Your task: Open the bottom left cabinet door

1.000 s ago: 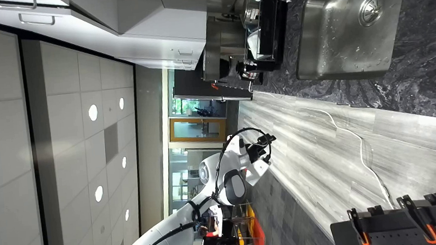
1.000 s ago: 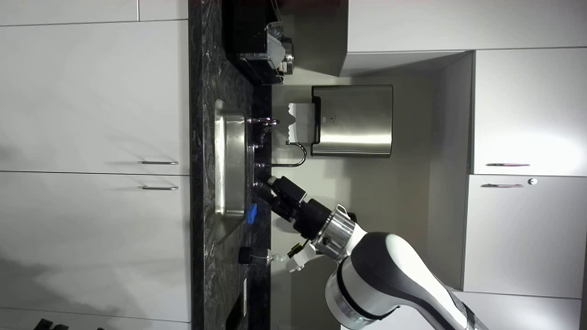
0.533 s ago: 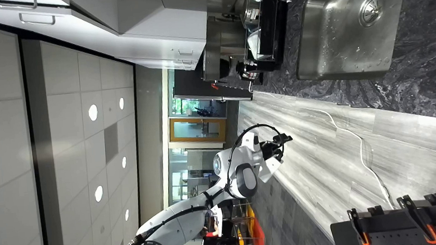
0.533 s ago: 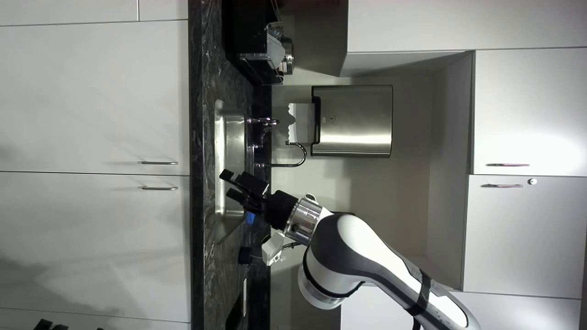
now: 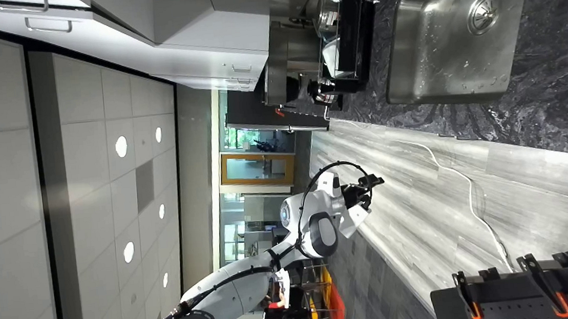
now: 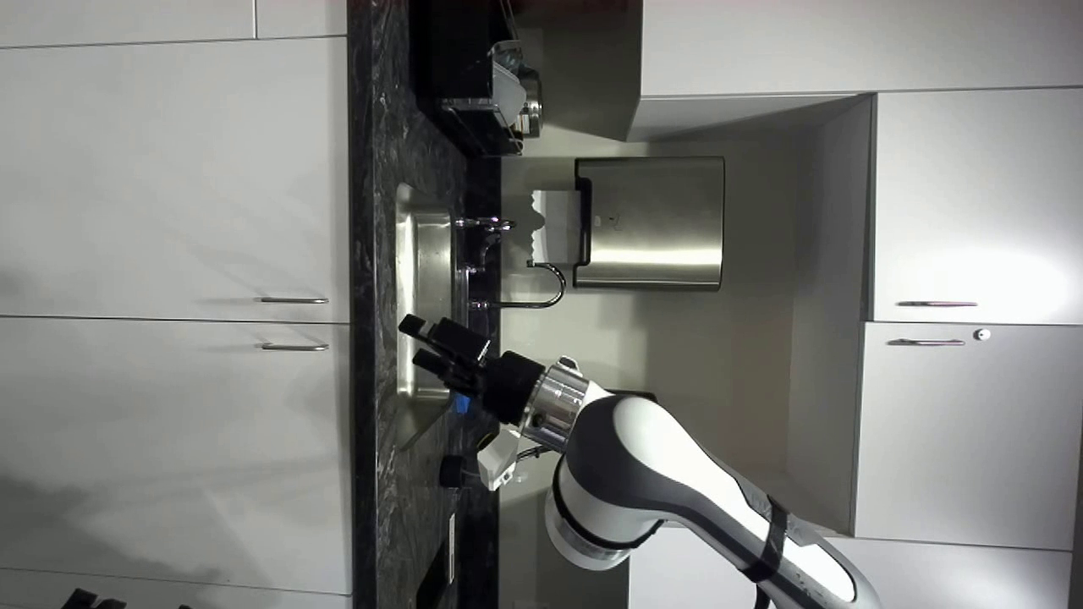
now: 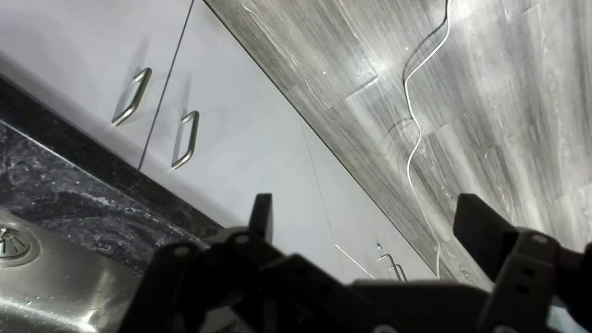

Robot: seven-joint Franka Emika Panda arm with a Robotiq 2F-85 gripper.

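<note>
The wide-spread fingers (image 7: 483,231) are best squared around the handle (image 7: 193,138) of the bottom left door (image 7: 252,150) before any pull.

Smooth and flat, the bottom left cabinet door (image 6: 169,178) carries a soft sheen on its pale face, and its bar handle (image 6: 294,300) looks like satin metal. The counter (image 5: 560,89) seems to be dark, veined stone, lightly polished. The sink (image 5: 445,68) is brushed steel; the tap (image 6: 516,305), bright chrome. A towel dispenser (image 6: 660,224) of satin metal lets out matt white paper (image 6: 558,241). The floor (image 7: 508,101) around me shows grey wood grain under a gloss. The robot arm (image 6: 651,436) has smooth white casing; its gripper (image 7: 365,208) is dull black.
</note>
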